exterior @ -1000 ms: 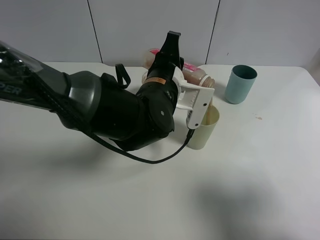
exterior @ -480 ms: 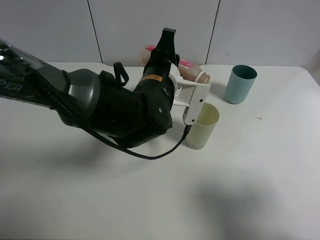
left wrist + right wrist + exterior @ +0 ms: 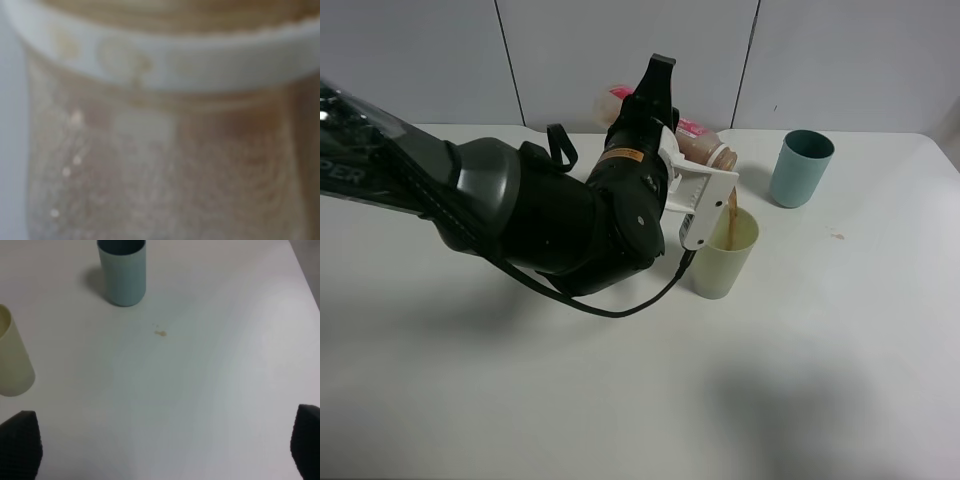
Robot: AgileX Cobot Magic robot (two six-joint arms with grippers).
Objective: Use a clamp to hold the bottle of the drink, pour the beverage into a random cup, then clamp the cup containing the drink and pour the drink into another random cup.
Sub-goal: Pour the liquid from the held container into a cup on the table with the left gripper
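Bottle (image 3: 705, 150) aloft above the worktop (image 3: 620, 400), pinched in the left jaws, long axis near level, mouth pointing right in the high view, over the pale yellow-green tumbler (image 3: 725, 262); brown beverage (image 3: 731, 205) streams into it. Judged: first pour under way; next, tip the bottle upright and set it down clear of the tumbler. Right jaws spread wide, empty, off by the teal tumbler (image 3: 121, 272).

L arm (image 3: 550, 220), yellow cup (image 3: 725, 265) block ctr; front open
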